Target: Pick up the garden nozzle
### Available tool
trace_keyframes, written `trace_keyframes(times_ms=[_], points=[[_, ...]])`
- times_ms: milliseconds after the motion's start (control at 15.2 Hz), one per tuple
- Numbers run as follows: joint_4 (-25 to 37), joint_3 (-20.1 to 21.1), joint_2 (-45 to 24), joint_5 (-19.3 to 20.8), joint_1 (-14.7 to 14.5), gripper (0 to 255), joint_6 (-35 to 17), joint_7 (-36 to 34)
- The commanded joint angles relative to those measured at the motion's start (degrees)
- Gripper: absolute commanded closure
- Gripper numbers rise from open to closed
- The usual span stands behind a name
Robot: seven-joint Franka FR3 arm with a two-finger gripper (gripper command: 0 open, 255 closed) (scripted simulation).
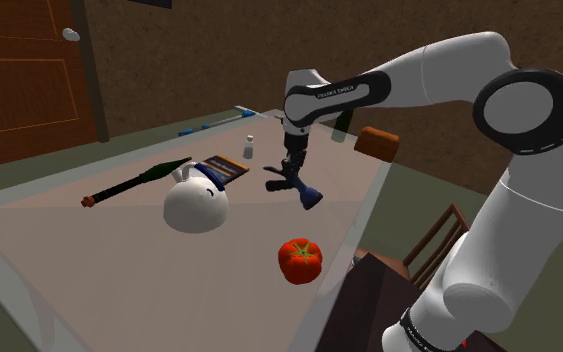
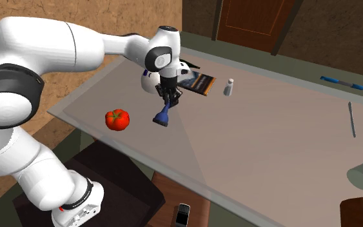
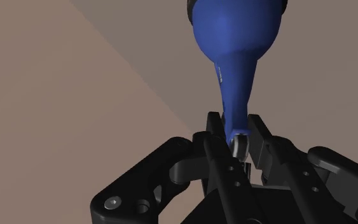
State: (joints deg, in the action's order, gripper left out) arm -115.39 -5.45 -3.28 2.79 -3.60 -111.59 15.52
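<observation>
The garden nozzle (image 1: pixel 309 195) is blue with a flared head and a narrow stem. My gripper (image 1: pixel 289 178) is shut on the stem, and the head points down and away from the hand over the pale table (image 1: pixel 89 250). In the second exterior view the gripper (image 2: pixel 169 100) points downward with the nozzle (image 2: pixel 162 117) hanging from it, between the tomato and the dark book. In the wrist view the black fingers clasp the nozzle's (image 3: pixel 234 57) thin end at my gripper (image 3: pixel 236 130).
A red tomato (image 1: pixel 300 258) lies near the table's front edge. A white round vessel (image 1: pixel 196 205), a dark book (image 1: pixel 224 167), a small shaker (image 1: pixel 250 147) and a green bottle (image 1: pixel 159 173) lie close by. A brown box (image 1: pixel 379 142) sits behind the arm.
</observation>
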Motion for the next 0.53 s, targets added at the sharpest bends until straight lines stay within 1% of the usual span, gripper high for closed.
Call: trace_keyframes(times_ms=[0,330,462], points=[[0.8,-0.1,0.6,0.0,0.1,255,1.4,0.1],[3.5,0.0,1.7,0.1,0.0,255,5.1,0.2],[3.5,0.0,1.7,0.1,0.0,255,5.2,0.2]])
